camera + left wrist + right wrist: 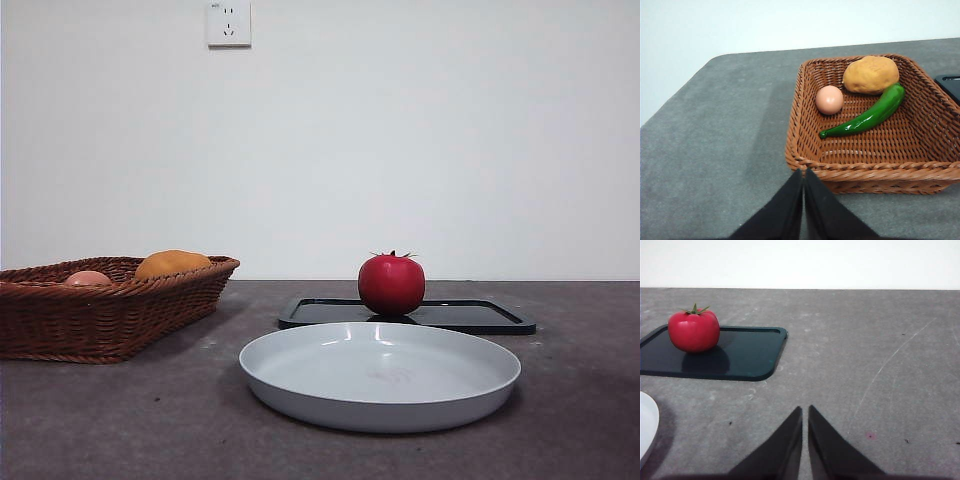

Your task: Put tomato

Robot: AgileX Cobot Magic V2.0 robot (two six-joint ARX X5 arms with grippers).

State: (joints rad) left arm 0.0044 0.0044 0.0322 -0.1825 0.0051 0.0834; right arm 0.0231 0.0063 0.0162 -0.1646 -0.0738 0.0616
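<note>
Glossy red tomato [391, 285] upright on the flat black rectangular tray [480, 316]; left gripper [803, 175] and right gripper [805, 412] both closed, empty, above the grey tabletop [865, 340].

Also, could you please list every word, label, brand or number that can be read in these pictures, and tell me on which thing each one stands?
None can be read.
wall socket: a tiny dark mark at its upper left corner, too small to read.
tomato, black tray, grey plate, wicker basket and its contents: no text or label visible.
</note>
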